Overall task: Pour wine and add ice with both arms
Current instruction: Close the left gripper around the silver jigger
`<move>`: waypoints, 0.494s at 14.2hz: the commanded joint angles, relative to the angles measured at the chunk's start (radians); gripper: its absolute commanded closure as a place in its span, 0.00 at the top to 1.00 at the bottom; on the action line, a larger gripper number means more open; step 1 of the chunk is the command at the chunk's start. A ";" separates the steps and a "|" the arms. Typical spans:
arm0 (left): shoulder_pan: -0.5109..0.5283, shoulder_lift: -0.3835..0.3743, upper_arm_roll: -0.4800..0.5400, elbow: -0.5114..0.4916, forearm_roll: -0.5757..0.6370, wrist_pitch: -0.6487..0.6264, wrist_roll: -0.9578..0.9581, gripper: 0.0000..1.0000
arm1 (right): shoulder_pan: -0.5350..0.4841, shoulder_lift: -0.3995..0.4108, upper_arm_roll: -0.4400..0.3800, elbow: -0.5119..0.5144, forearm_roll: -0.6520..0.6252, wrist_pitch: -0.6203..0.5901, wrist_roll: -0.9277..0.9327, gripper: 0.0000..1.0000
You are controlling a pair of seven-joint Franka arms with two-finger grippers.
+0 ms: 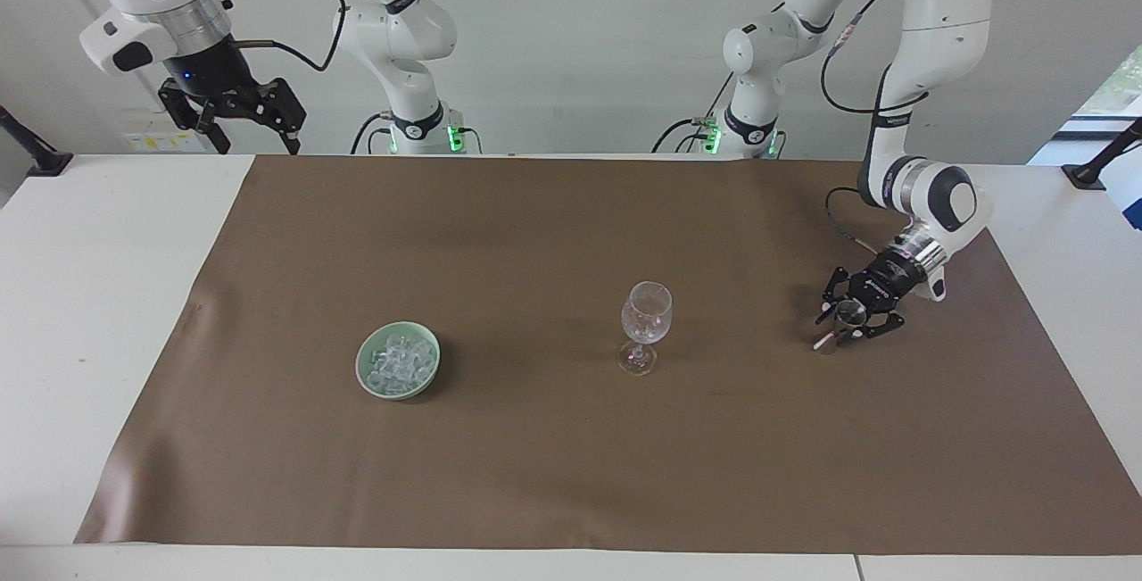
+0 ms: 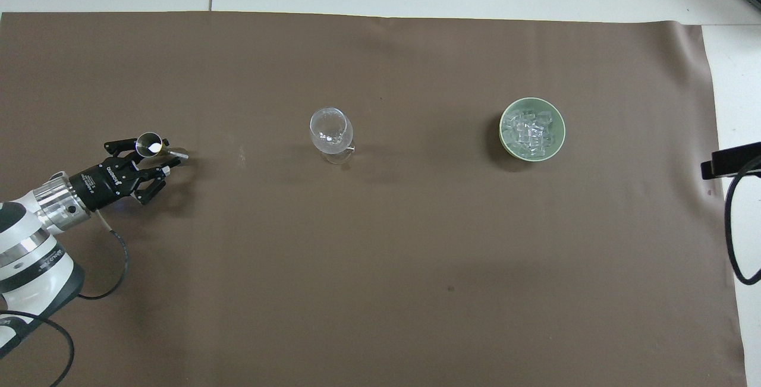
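A small metal measuring cup [image 1: 830, 342] [image 2: 148, 144] stands on the brown mat toward the left arm's end of the table. My left gripper [image 1: 843, 324] [image 2: 159, 154] is low around it, fingers still closing in around it. Whether the cup holds wine I cannot tell. An empty stemmed glass [image 1: 646, 313] [image 2: 330, 132] stands upright mid-table. The ice [image 1: 399, 360] [image 2: 531, 130] is heaped in a pale green bowl [image 1: 361, 371] [image 2: 503, 137] toward the right arm's end. My right gripper [image 1: 234, 117] waits open, high over that end's table edge close to the robots.
A brown mat [image 1: 535, 474] covers most of the white table. Both arm bases stand at the robots' edge. The black part and cable [image 2: 734, 161] seen by the mat's rim on the right arm's side are my raised right gripper and its cable.
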 commanded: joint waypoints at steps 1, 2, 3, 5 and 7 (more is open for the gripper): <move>-0.009 0.017 0.008 0.013 -0.021 -0.001 0.017 0.40 | -0.002 -0.002 -0.001 -0.002 0.015 -0.006 -0.030 1.00; -0.009 0.020 0.006 0.013 -0.021 -0.001 0.017 0.37 | -0.002 -0.002 -0.001 -0.002 0.015 -0.006 -0.030 1.00; -0.009 0.020 0.008 0.013 -0.021 -0.001 0.017 0.34 | -0.002 -0.002 -0.001 -0.002 0.015 -0.006 -0.030 1.00; -0.009 0.021 0.008 0.014 -0.021 -0.001 0.017 0.28 | -0.002 -0.002 -0.001 -0.002 0.015 -0.006 -0.030 1.00; -0.009 0.023 0.006 0.014 -0.021 -0.001 0.016 0.20 | -0.002 -0.002 -0.001 -0.002 0.015 -0.006 -0.029 1.00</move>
